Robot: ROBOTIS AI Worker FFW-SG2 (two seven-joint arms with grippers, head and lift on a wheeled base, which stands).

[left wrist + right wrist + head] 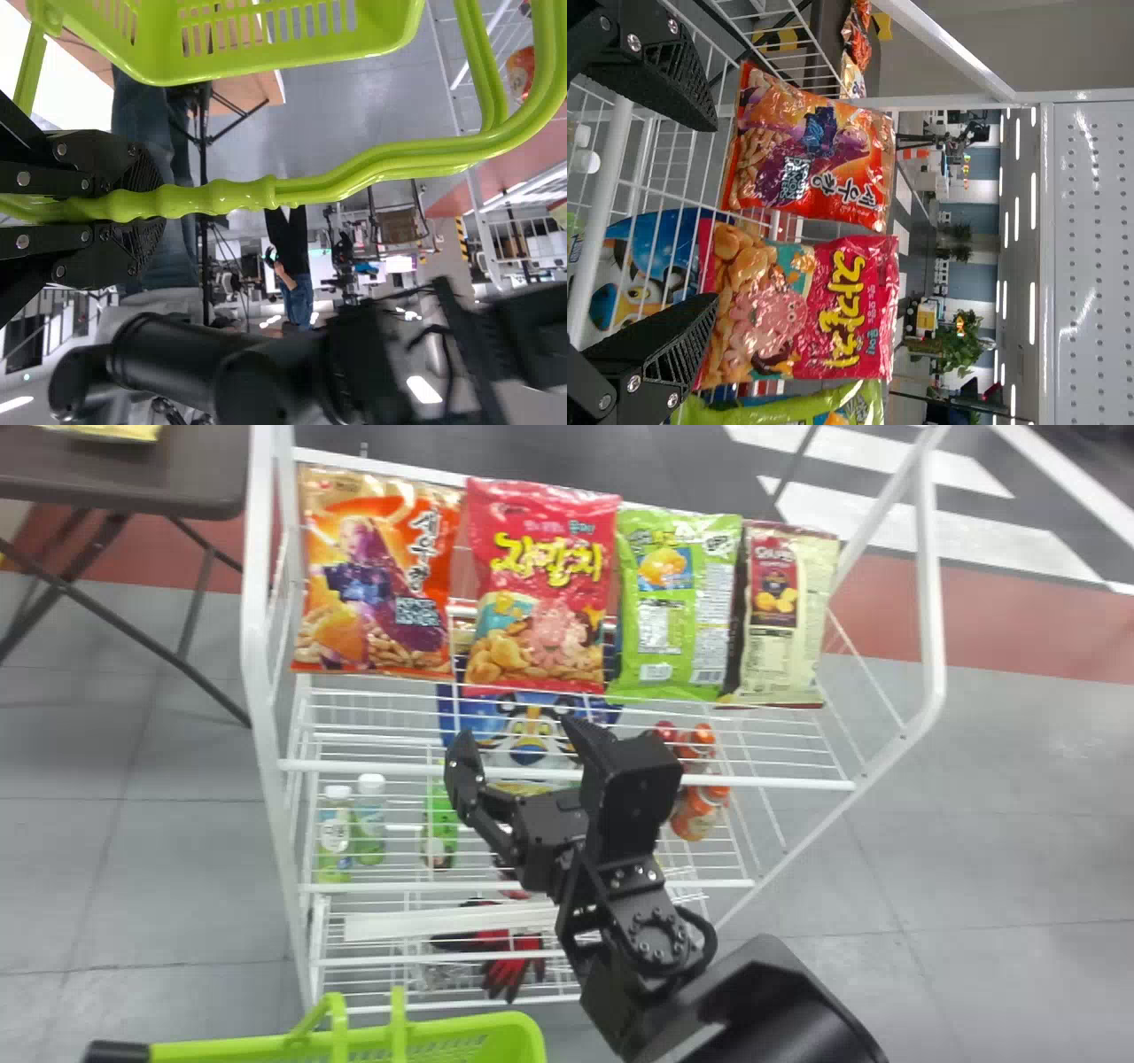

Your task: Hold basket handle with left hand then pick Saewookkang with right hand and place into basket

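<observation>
The orange Saewookkang bag (376, 576) stands at the left end of the rack's top shelf; the right wrist view shows the same Saewookkang bag (811, 150). My right gripper (518, 748) is open with nothing between its fingers, in front of the shelf and lower than the bags in the head view. In the right wrist view my right gripper (691, 221) has its fingers spread, short of the orange and pink bags. The green basket (461, 1036) is at the bottom left of the head view. My left gripper (133, 199) is shut on the basket handle (310, 188).
A pink bag (542, 584) stands right beside the orange one, followed by a green bag (678, 602) and a cream-and-maroon bag (784, 611). The white rack's front rail (567, 773) runs below them. Bottles and gloves lie on lower shelves. A dark table (204, 478) stands at the left.
</observation>
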